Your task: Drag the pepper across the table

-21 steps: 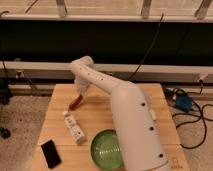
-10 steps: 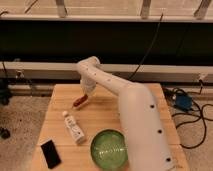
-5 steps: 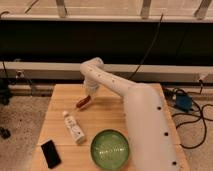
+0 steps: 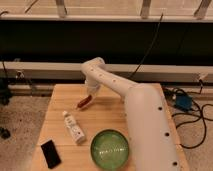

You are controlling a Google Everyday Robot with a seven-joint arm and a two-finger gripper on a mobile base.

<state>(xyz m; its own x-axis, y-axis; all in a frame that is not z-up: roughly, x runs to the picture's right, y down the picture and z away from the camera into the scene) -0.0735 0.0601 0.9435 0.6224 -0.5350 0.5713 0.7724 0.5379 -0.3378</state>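
Observation:
The pepper (image 4: 83, 102) is a small red-orange chili held in my gripper on the light wooden table (image 4: 107, 117), in its far left-centre part. My gripper (image 4: 90, 93) hangs from the white arm and sits right at the pepper's upper right end, holding it. The pepper slants from the gripper down to the left.
A white tube-shaped bottle (image 4: 73, 127) lies on the left of the table. A black phone-like slab (image 4: 50, 153) lies at the front left corner. A green bowl (image 4: 109, 148) stands at the front centre. My white arm (image 4: 145, 125) covers the table's right side. Cables and a blue device (image 4: 183, 101) lie on the floor to the right.
The gripper and the pepper have moved to the right along the far part of the table. The bottle, phone and bowl have not moved.

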